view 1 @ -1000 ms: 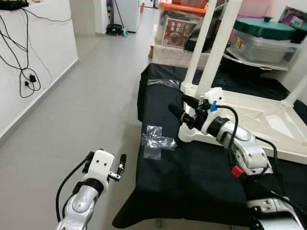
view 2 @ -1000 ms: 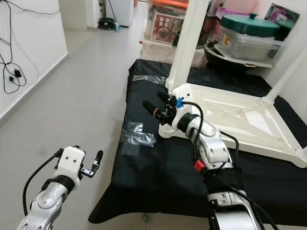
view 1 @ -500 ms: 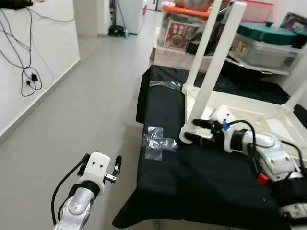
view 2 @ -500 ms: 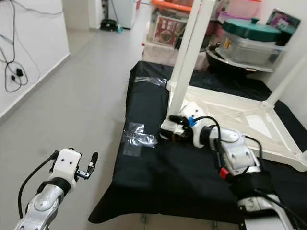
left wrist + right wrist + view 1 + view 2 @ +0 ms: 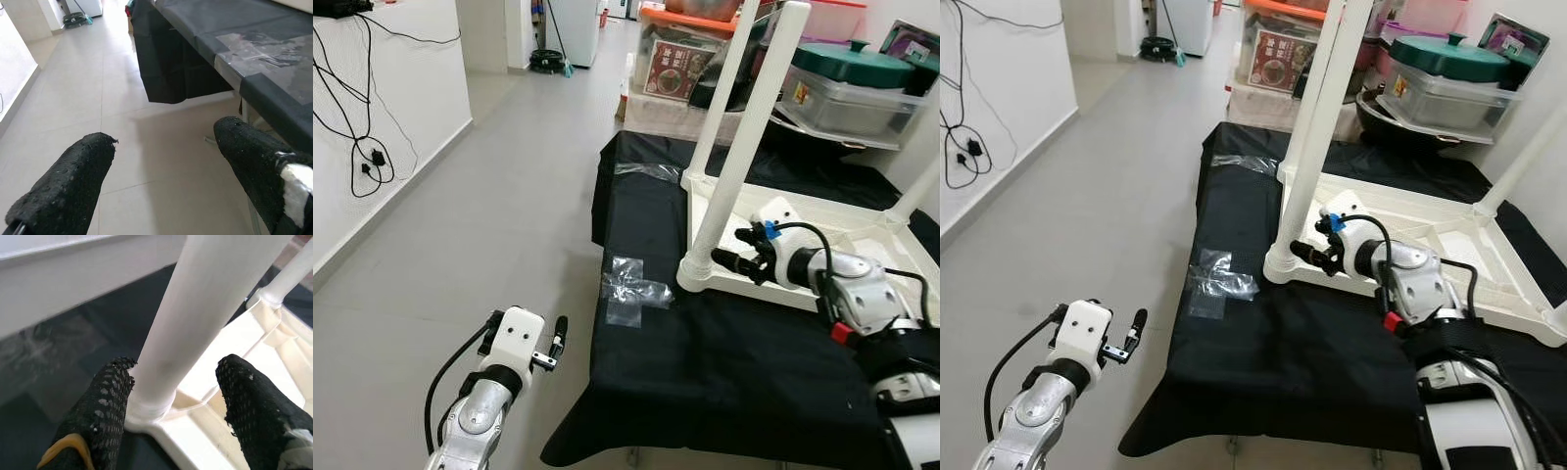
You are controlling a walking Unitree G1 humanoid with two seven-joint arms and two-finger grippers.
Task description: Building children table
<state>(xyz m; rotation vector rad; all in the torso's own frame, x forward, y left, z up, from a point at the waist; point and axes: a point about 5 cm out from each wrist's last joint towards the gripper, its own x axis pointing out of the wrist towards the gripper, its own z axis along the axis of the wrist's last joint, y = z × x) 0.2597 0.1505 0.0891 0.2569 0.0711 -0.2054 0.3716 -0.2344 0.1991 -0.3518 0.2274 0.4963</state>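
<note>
The white children's table (image 5: 871, 257) lies upside down on a black-covered bench (image 5: 705, 352), its legs pointing up. My right gripper (image 5: 726, 262) is at the foot of the near-left leg (image 5: 744, 147), pointing at it from the right. In the right wrist view the leg (image 5: 205, 308) rises just beyond the right gripper (image 5: 171, 374), and the fingers (image 5: 105, 391) stand open on either side of it, not closed on it. My left gripper (image 5: 558, 338) hangs open over the grey floor left of the bench, with nothing in it (image 5: 164, 142).
Strips of clear tape are stuck on the cloth near the bench's left edge, with another (image 5: 646, 169) farther back. Storage boxes (image 5: 680, 54) and a green-lidded container (image 5: 852, 73) stand behind. A white wall with hanging cables (image 5: 362, 147) runs along the left.
My right gripper has drawn back from beyond the table's corner to the right side of the leg's foot. The left arm has hardly moved. The camera has shifted slightly.
</note>
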